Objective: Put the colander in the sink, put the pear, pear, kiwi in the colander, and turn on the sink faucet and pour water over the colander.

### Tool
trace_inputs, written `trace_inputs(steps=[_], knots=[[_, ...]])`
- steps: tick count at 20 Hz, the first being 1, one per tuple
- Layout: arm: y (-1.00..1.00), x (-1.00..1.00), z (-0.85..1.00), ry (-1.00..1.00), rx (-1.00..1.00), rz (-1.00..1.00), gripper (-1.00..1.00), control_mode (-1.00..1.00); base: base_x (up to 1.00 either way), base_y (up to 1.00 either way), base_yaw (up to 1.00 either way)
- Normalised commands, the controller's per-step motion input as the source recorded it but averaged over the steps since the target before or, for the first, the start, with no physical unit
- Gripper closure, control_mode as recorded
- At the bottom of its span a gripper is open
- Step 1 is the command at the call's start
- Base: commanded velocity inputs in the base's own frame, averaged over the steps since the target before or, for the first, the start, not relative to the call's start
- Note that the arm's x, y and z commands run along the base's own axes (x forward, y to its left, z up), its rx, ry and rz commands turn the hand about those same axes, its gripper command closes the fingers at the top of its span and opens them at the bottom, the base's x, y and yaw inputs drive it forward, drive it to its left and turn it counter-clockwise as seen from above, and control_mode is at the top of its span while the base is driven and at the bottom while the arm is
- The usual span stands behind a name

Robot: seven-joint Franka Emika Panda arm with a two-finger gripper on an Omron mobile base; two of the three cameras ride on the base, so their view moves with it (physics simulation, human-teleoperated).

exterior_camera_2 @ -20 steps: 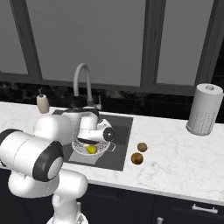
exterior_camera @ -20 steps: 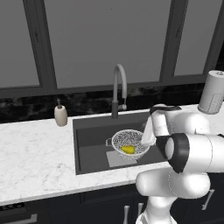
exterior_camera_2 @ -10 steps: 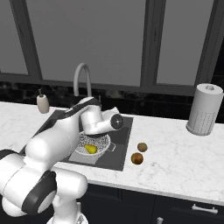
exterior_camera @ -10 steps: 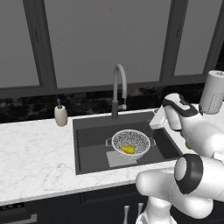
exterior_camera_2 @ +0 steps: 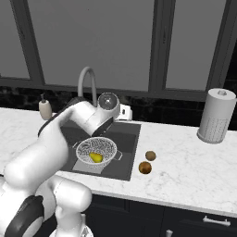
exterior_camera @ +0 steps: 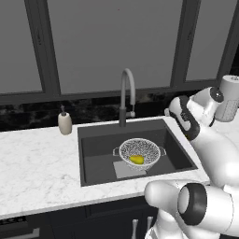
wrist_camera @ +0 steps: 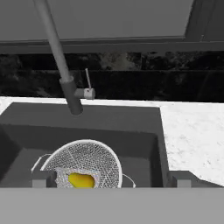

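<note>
The white mesh colander point(exterior_camera: 140, 151) point(exterior_camera_2: 96, 151) point(wrist_camera: 85, 164) stands in the dark sink point(exterior_camera: 95, 156) point(exterior_camera_2: 130, 139) point(wrist_camera: 131, 127), on the lighter patch of its floor. One yellow pear point(exterior_camera: 136, 159) point(exterior_camera_2: 96, 157) point(wrist_camera: 81, 180) lies inside it. On the counter right of the sink lie a golden-brown fruit point(exterior_camera_2: 145, 167), apparently the other pear, and a duller brown kiwi point(exterior_camera_2: 150, 155). My gripper point(exterior_camera_2: 125, 113) point(wrist_camera: 111, 179) hangs open and empty above the sink's right side, clear of the colander, facing the grey gooseneck faucet point(exterior_camera: 127, 95) point(exterior_camera_2: 88, 81) point(wrist_camera: 65, 81).
A beige soap dispenser point(exterior_camera: 65, 123) point(exterior_camera_2: 45, 109) stands at the sink's left back corner. A paper towel roll point(exterior_camera: 229, 98) point(exterior_camera_2: 214, 115) stands at the far right of the white marble counter point(exterior_camera: 37, 163) point(exterior_camera_2: 194, 166). Dark windows run behind the faucet.
My hand rose from just above the colander and swung up and to the right, towards the sink's right edge. The pear stayed in the colander; the jaws stayed open.
</note>
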Motion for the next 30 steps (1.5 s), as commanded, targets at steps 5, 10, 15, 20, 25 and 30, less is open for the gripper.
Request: trace_inputs(steps=[5, 10, 15, 20, 25, 30], knots=[[-0.21, -0.34, 0.28, 0.44, 0.19, -0.72, -1.00, -1.00, 0.00, 0.00, 0.00], [-0.50, -0.49, 0.02, 0.47, 0.18, -0.61, -1.00, -1.00, 0.00, 0.00, 0.00], [-0.59, -0.56, 0.00, 0.51, 0.11, -0.44, -1.00, -1.00, 0.00, 0.00, 0.00], [-0.44, -0.77, -0.33, 0.06, 0.14, -0.12, -1.00, -1.00, 0.00, 0.00, 0.00], [-0.07, -0.56, -0.58, 0.00, 0.06, 0.05, -1.00, -1.00, 0.00, 0.00, 0.00], [-0.01, -0.08, -0.39, -0.01, 0.01, 0.10, -1.00, -1.00, 0.00, 0.00, 0.00]])
